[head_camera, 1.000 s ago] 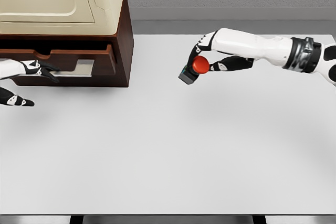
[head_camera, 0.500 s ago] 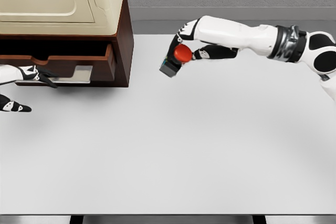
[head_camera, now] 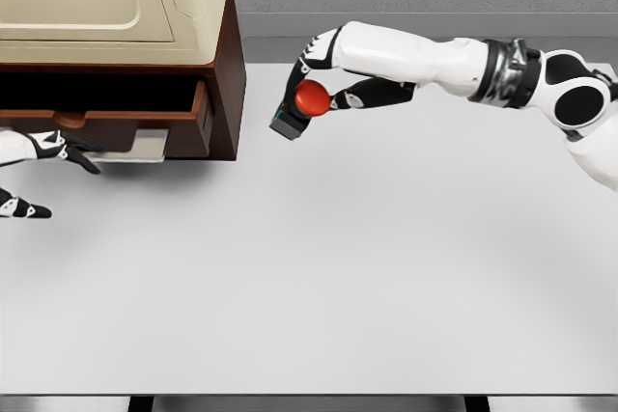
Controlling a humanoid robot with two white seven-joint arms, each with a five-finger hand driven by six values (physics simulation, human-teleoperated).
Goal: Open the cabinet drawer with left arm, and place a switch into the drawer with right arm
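The right hand (head_camera: pixel 314 79) pinches the switch (head_camera: pixel 301 108) above the table's (head_camera: pixel 386 267) far edge, just right of the cabinet (head_camera: pixel 227 65); the open drawer (head_camera: pixel 145 113) lies leftward; the left hand (head_camera: pixel 43 147) grips its front.

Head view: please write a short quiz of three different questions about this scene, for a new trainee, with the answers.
1. True or false: the right hand holds the switch above the table, right of the cabinet.
2. What colour is the switch's round button? A) green B) red C) blue
3. Fill in: the left hand is at the front of the brown ____, which is pulled partly out.

Key: 1 true; 2 B; 3 drawer.
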